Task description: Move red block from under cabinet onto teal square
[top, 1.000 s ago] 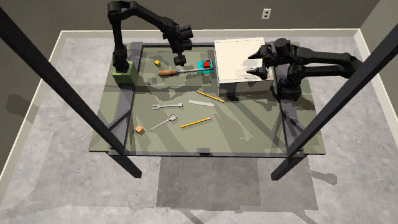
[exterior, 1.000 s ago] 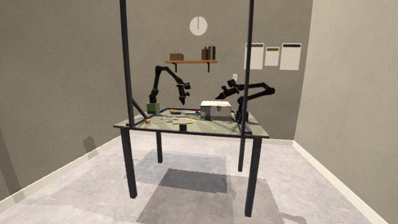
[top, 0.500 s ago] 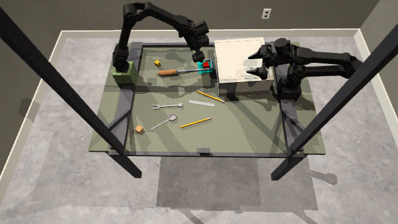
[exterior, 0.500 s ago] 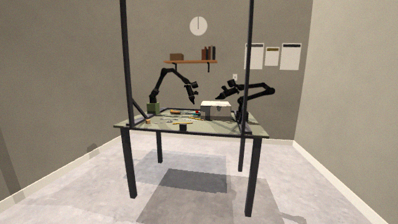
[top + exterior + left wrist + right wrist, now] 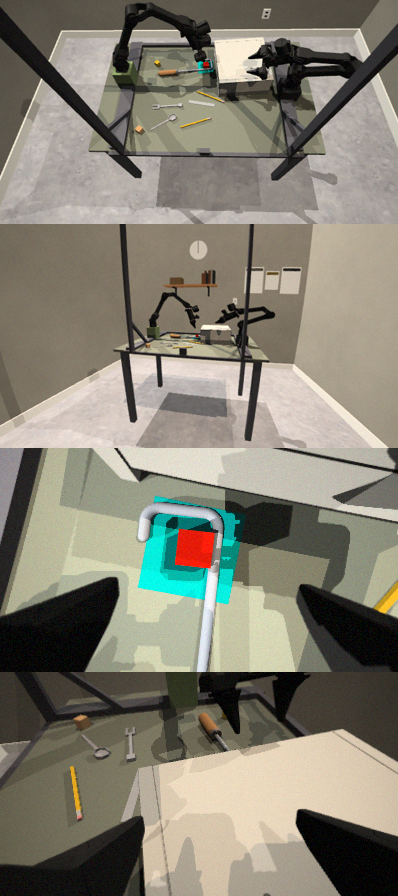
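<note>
Evidently, one red block (image 5: 206, 65) (image 5: 196, 336) (image 5: 195, 549) (just one) occupies teal.

left wrist cam: hook tool's (image 5: 205, 633) handle cut off by the bottom edge, lol | right wrist cam: cabinet (image 5: 260, 797) blocks the red block and teal square, its near end cropped too | exterior: spoon (image 5: 169, 345) too tiny to make out properly
</note>
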Tool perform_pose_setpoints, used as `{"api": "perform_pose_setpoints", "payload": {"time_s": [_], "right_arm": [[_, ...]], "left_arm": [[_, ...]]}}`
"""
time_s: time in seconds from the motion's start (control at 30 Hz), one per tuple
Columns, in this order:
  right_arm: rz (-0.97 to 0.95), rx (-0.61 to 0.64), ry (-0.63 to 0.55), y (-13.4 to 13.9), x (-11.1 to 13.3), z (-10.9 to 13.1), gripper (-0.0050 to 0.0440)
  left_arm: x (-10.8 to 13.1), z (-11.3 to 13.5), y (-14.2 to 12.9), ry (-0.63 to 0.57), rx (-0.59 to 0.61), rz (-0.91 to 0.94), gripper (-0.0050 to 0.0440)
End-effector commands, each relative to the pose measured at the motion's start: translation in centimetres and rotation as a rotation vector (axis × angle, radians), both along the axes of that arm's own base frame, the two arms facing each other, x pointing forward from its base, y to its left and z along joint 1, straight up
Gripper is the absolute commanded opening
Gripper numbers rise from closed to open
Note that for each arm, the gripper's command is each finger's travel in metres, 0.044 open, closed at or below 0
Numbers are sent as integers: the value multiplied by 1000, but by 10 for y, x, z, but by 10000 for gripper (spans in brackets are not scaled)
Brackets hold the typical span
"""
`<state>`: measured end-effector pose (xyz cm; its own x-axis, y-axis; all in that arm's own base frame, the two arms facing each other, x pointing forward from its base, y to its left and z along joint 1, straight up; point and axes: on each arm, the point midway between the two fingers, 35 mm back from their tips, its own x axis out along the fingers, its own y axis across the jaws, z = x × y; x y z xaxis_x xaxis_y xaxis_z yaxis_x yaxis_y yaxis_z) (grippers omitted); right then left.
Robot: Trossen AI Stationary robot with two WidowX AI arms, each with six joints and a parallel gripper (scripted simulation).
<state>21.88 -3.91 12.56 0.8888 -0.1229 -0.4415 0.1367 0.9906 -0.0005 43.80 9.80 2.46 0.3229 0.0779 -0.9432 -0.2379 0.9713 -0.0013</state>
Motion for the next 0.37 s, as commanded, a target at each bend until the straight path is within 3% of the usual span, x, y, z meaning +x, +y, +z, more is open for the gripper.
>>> {"api": "perform_pose_setpoints", "payload": {"time_s": [0.0,0.33], "right_arm": [[-2,-3,-15,-1,1,6,440],[-2,-3,-15,-1,1,6,440]], "left_arm": [[11,20,0,-53,14,-4,440],[8,17,0,-44,11,-5,440]]}}
